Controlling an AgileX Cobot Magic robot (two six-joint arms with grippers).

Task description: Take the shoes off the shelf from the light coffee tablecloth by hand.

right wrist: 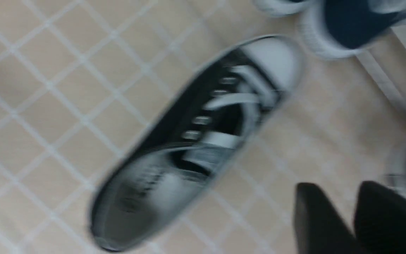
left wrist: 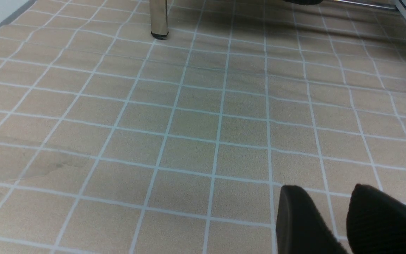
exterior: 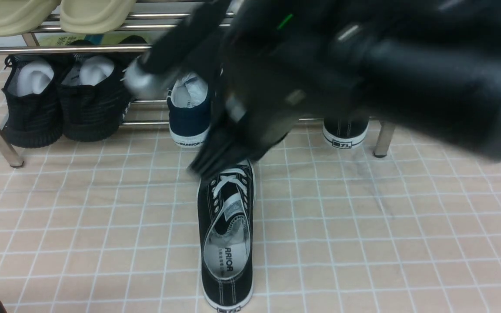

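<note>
Sneaker (exterior: 233,208), black canvas with white laces, lies upright on the tiled-pattern cloth (exterior: 102,217) in front of the shoe rack (exterior: 389,139), toe towards it. A similar black heel (exterior: 346,130) shows at the rack's lower tier, towards its right end. Right gripper (right wrist: 337,188): blurred, in front of the rack, fingertips slightly apart. Left gripper (left wrist: 324,188): above the cloth in front of the rack, fingertips apart. Rack's lower tier, left portion: black knit shoes (exterior: 87,100), then a navy sneaker (exterior: 189,115). Rack's upper tier, left end: pale clogs (exterior: 96,15).
</note>
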